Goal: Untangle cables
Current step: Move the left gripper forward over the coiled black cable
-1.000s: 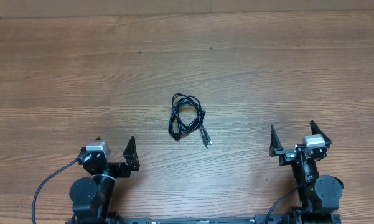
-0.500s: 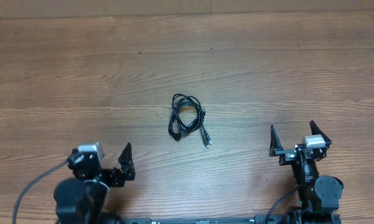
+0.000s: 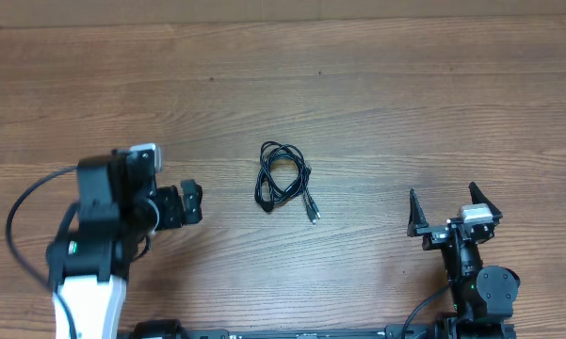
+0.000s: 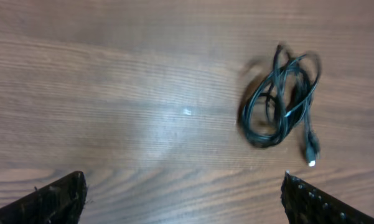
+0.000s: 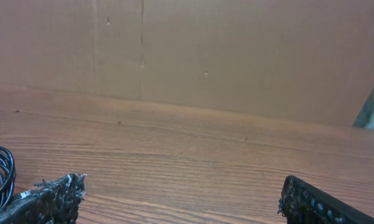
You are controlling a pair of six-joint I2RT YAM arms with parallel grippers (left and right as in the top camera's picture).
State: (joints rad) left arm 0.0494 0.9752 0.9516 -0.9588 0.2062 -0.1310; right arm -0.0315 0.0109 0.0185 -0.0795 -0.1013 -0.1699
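We note the cables (image 3: 283, 182) coiled untouched on the bench (image 3: 386, 94), left gripper (image 3: 192, 203) spread nearby, right gripper (image 3: 442, 193) spread well apart.

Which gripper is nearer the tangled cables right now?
Left. The left gripper is open just to the left of the cables, pointing toward them. The right gripper is open too, but farther off, near the table's front edge on their right.

No readable text, label, brand, number or sign appears in any view.
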